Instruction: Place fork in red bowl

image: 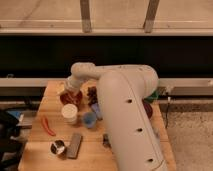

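Note:
The red bowl [70,98] sits at the back left of the wooden table [44,111], just behind a white cup [69,114]. My gripper [73,88] reaches down from the big white arm [125,105] and hangs directly over the bowl's rim, jaws open. The arm's wrist covers the bowl's far side. I cannot make out the fork; it is hidden under the gripper or too small to pick out.
A blue cup [89,119] stands right of the white cup. A red pepper-like item [48,126], a metal can [58,147] and a dark flat bar [75,144] lie toward the front left. A dark purple bowl [149,110] peeks out behind the arm on the right.

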Controlling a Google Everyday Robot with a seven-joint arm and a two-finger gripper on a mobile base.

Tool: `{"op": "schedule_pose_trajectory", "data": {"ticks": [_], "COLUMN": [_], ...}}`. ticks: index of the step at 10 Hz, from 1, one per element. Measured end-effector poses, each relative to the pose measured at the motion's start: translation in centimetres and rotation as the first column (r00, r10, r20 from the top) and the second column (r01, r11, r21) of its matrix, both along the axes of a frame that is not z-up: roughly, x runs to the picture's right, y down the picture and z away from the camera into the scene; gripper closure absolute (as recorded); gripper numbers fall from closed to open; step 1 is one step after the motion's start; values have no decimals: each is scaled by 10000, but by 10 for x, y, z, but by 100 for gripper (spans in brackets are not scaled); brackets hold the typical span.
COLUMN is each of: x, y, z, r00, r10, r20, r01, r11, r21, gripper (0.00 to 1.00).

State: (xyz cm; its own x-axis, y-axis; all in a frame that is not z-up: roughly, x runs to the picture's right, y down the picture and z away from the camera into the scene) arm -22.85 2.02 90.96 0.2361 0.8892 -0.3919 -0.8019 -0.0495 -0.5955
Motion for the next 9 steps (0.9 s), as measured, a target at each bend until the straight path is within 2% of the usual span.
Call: {"op": "schedule_pose_trajectory", "data": {"ticks": [5,6,9], "x": [5,7,7], "y": [2,3,4], "z": [1,1,1], "r00": [9995,9994,9990], "r10": [292,331,417], "r20": [105,108,135], "r01": [-292,-331,-416], "r11": [9996,9994,9991], "r21": [-44,-63,-92], "gripper": [84,89,90]}}
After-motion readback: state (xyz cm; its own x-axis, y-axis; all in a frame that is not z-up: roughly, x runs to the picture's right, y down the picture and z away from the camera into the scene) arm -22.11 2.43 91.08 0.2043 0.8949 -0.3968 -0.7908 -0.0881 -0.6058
